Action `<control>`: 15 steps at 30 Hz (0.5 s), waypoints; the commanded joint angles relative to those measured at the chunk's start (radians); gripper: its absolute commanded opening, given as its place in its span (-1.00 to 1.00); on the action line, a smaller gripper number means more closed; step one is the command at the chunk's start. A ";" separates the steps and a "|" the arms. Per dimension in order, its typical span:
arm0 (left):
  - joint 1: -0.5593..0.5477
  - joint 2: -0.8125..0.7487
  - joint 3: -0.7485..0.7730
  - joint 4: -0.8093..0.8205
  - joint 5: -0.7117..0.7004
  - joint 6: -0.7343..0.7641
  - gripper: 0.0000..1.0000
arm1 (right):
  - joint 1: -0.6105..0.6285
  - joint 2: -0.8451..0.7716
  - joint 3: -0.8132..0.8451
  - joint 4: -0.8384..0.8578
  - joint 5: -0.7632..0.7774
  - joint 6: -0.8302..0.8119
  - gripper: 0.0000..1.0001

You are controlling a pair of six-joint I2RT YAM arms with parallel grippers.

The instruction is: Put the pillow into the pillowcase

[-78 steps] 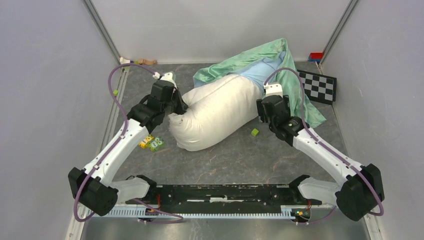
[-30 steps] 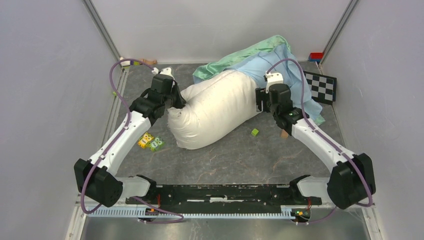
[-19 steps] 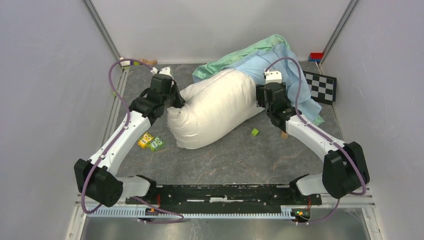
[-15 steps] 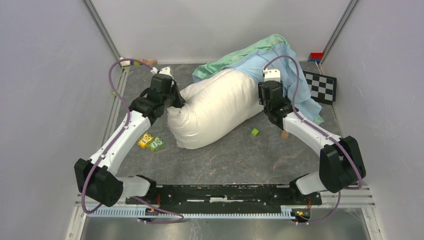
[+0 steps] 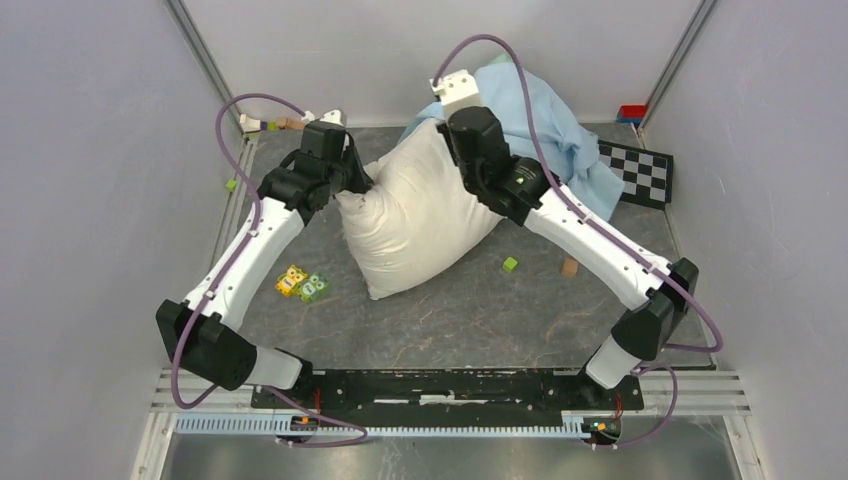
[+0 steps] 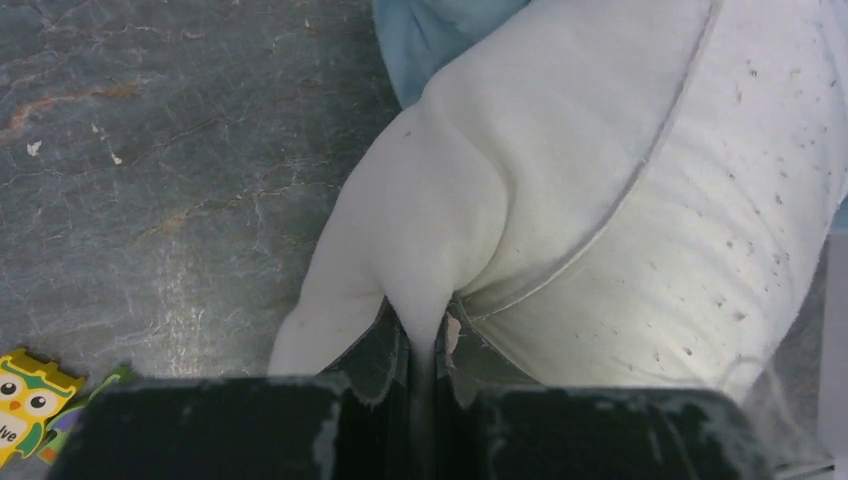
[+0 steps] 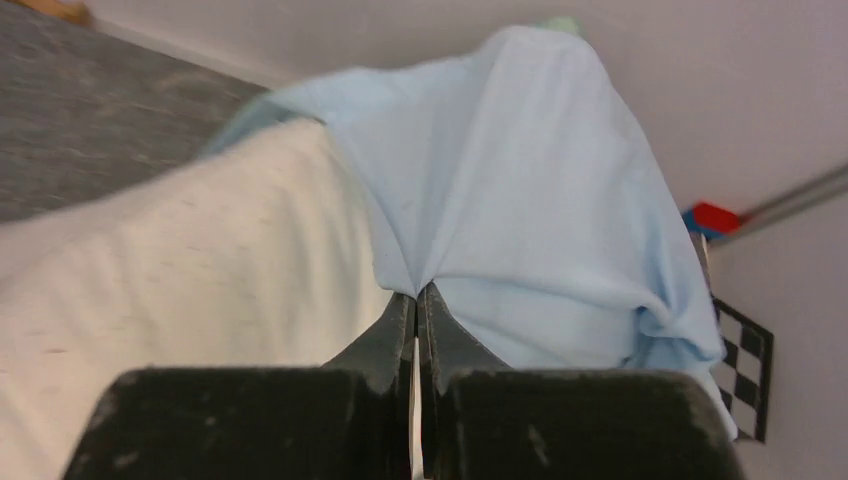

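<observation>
The off-white pillow point(image 5: 410, 225) stands tilted in the middle of the table. My left gripper point(image 5: 352, 190) is shut on its left corner; the wrist view shows a fold of pillow point(image 6: 620, 200) pinched between the jaws of that gripper point(image 6: 432, 345). My right gripper point(image 5: 447, 118) is raised over the pillow's far end and shut on the light-blue pillowcase point(image 5: 550, 130). In the right wrist view the blue pillowcase point(image 7: 520, 200) hangs peaked from the closed gripper point(image 7: 416, 300), draping behind the pillow point(image 7: 180, 280). The pillowcase's opening is hidden.
A checkerboard card point(image 5: 635, 172) lies at the right rear beside a red-and-blue block point(image 5: 631, 113). A green cube point(image 5: 510, 264) and a wooden piece point(image 5: 570, 267) sit right of the pillow. Coloured picture blocks point(image 5: 303, 284) lie left of it. Small toys point(image 5: 265, 123) sit in the far-left corner.
My right gripper has shut on the pillowcase and swung up and to the back left, lifting the blue fabric. The pillow has tipped up. The left gripper keeps its hold.
</observation>
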 commanded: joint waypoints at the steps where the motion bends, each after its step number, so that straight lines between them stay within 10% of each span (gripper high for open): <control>1: -0.029 0.028 0.141 0.014 0.070 -0.087 -0.95 | 0.067 0.084 0.226 -0.083 -0.079 -0.012 -1.00; 10: 0.076 0.180 0.132 0.089 0.172 -0.162 -0.91 | 0.007 0.197 0.197 -0.092 -0.215 0.071 -1.00; 12: 0.086 0.209 0.164 0.065 0.145 -0.121 -0.53 | -0.031 0.218 0.171 -0.077 -0.258 0.084 -1.00; 15: 0.108 0.185 0.203 0.015 0.051 -0.071 0.55 | -0.064 0.241 0.153 -0.059 -0.298 0.083 -1.00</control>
